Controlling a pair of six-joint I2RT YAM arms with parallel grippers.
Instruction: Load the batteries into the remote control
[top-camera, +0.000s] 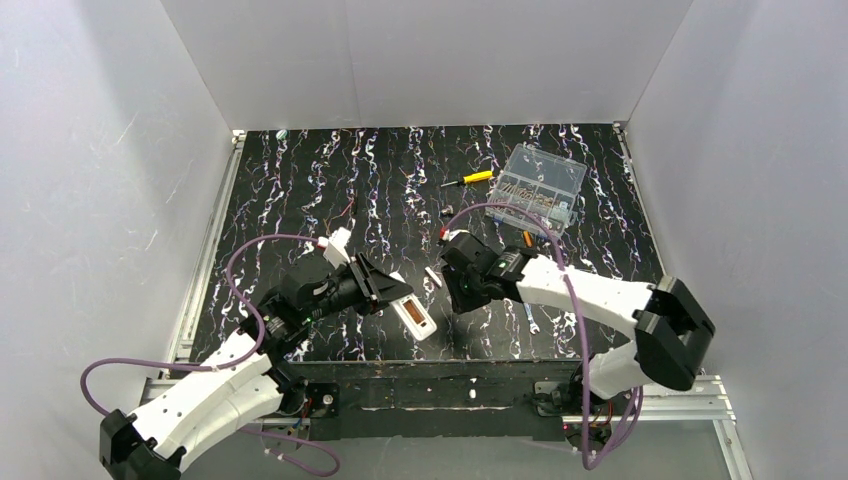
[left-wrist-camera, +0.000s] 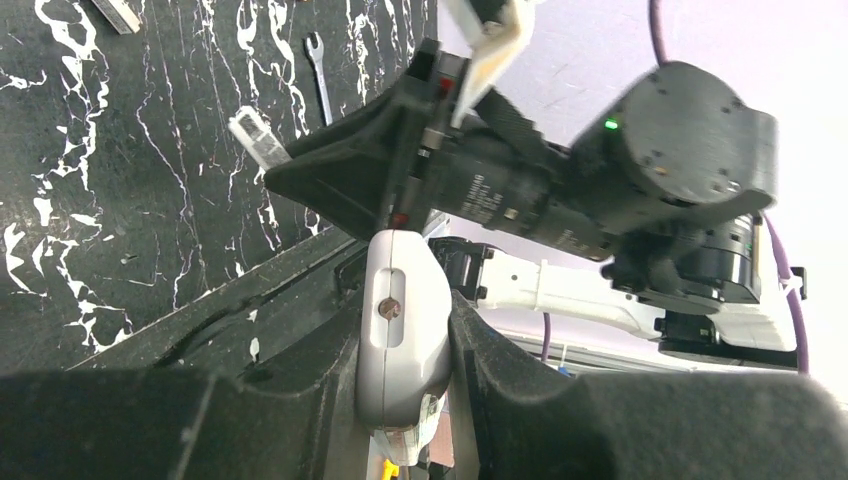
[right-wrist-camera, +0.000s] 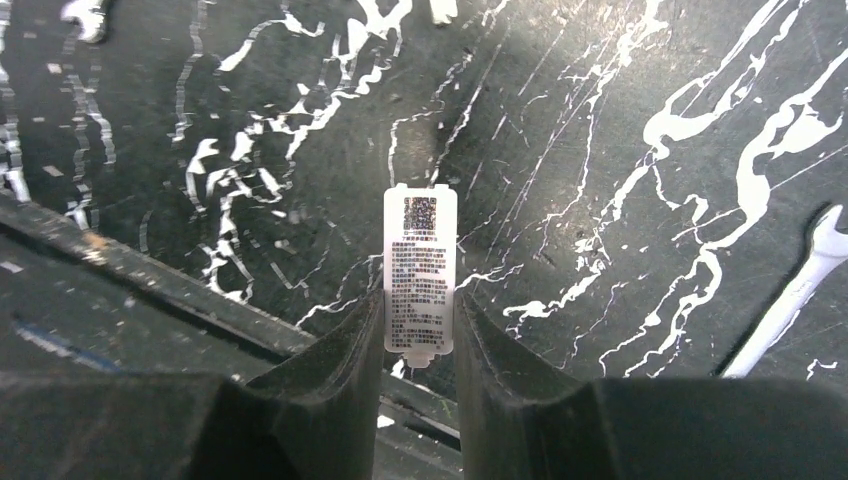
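Left gripper (top-camera: 392, 293) clenched on remote (left-wrist-camera: 400, 340), smooth white plastic bar, near tabletop's (top-camera: 300, 180) front edge, middle. Open recess (top-camera: 411, 314) orange-brown: perhaps part-loaded, too coarse to tell. Right gripper (right-wrist-camera: 420, 335) pinches flat white cover (right-wrist-camera: 420, 260), printed label, just beside. Orange battery (top-camera: 527, 238), slim cylinder, loose toward right rear by clear box (top-camera: 543, 186). Remaining: load it, snap cover.

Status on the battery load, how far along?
Done: cover is off, pinched in the right claw. In hand: left claw clamps the remote, compartment open. To do: an orange battery lies by the clear box; whether any sits in the compartment, I cannot tell. Then refit cover.
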